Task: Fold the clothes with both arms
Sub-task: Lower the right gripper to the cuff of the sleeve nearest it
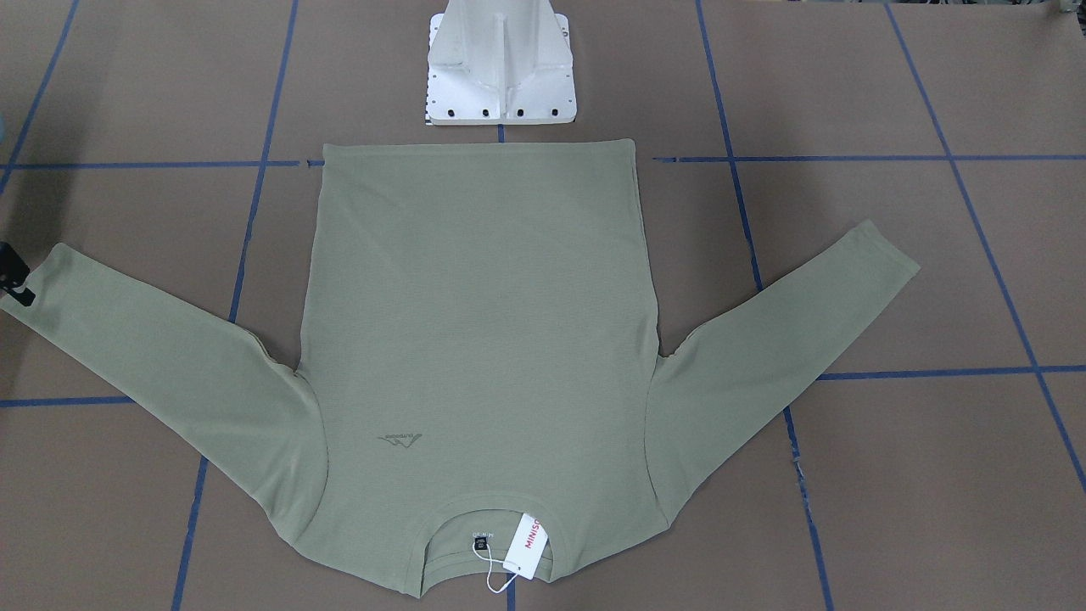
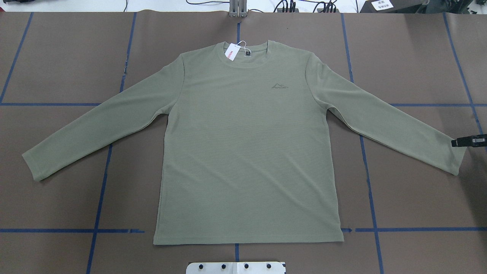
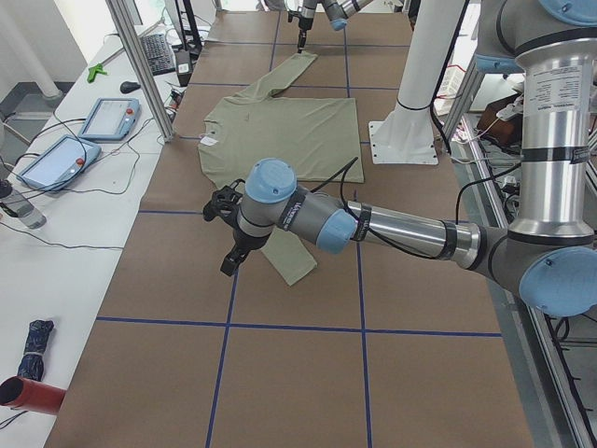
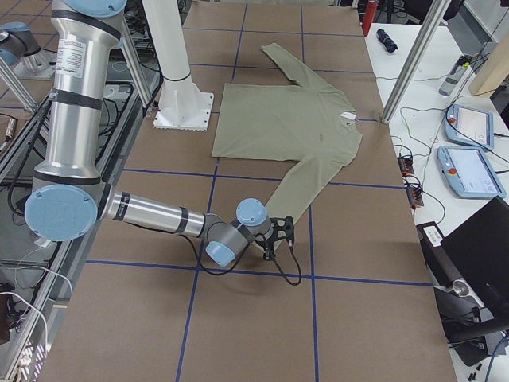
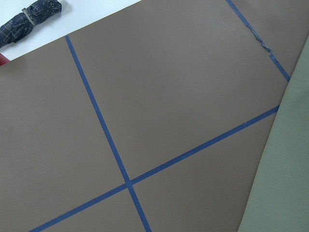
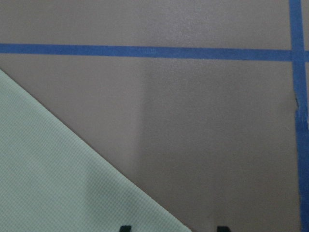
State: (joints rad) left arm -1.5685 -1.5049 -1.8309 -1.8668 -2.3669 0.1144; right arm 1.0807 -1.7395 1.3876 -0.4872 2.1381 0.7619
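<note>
Near the tabletop's [image 2: 57, 57] left edge, the left gripper [image 3: 227, 264] hung high and to the side of the cuff of the left sleeve [image 2: 102, 125]. It showed only in the side view, with its claw wide open. The shirt [image 2: 243, 152] lay face up across the middle of the tabletop, with its hem toward the robot's edge by the white pedestal base [image 2: 236, 267] and its collar toward the far edge. Both sleeves were splayed outward and down. It was a soft olive knit with a fine ribbed grain, smooth and nearly free of creases. A stiff white hang tag [image 2: 230, 52] lay on a thin cord at the neckline, and a tonal logo [image 2: 280, 85] sat on the chest. The matte brown surface beneath was divided into squares by blue tape [image 2: 49, 104]. Toward the right edge, the right gripper [image 2: 456, 142] sat at the cuff of the right sleeve [image 2: 384, 121]. Its claw was wide and held nothing, one of its fingertips [image 6: 221, 228] over bare surface and the other at the cloth's edge. No fold appeared to have been made, so the step in hand was probably taking both cuffs. The next move likely called for pinching that thin, limp fabric cleanly, then carrying each sleeve inward over the body.
</note>
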